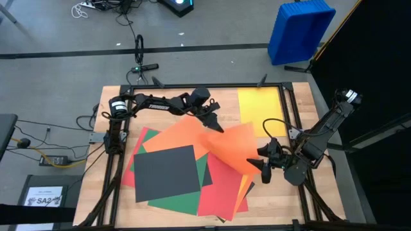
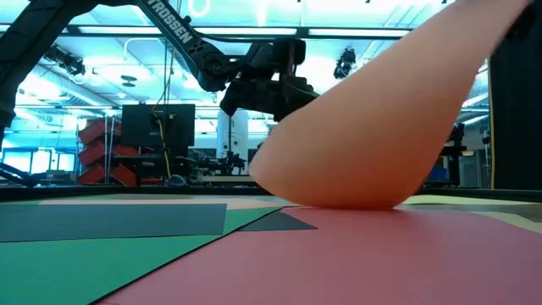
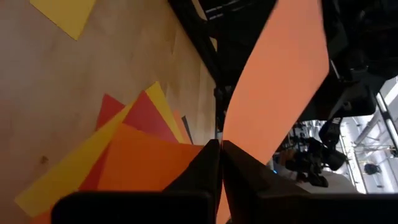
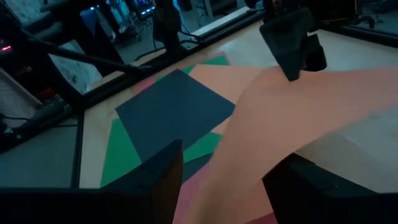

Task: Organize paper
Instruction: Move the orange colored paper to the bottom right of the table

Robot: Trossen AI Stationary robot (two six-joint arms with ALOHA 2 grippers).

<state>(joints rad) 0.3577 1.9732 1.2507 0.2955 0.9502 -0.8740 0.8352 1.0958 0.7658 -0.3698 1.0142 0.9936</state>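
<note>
Our left pincer (image 1: 217, 126), pressed together on the upper corner of the curled orange paper sheet (image 1: 234, 151) at frame centre, lifts it off the tabletop (image 1: 270, 199), while our spread right pincer (image 1: 264, 165) straddles its lower-right edge, nearer.

Orange, red, green, yellow, dark grey paper (image 1: 192, 170); blue bin (image 1: 300, 29)

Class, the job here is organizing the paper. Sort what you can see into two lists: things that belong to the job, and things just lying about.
Belongs to the job:
- lifted orange sheet, pinched by the left gripper
- dark grey sheet
- green sheet
- red sheet
- yellow sheet
- right gripper, open at the lifted sheet's edge

Just lying about:
- blue bin
- white SA2 sheet
- floor cables
</note>
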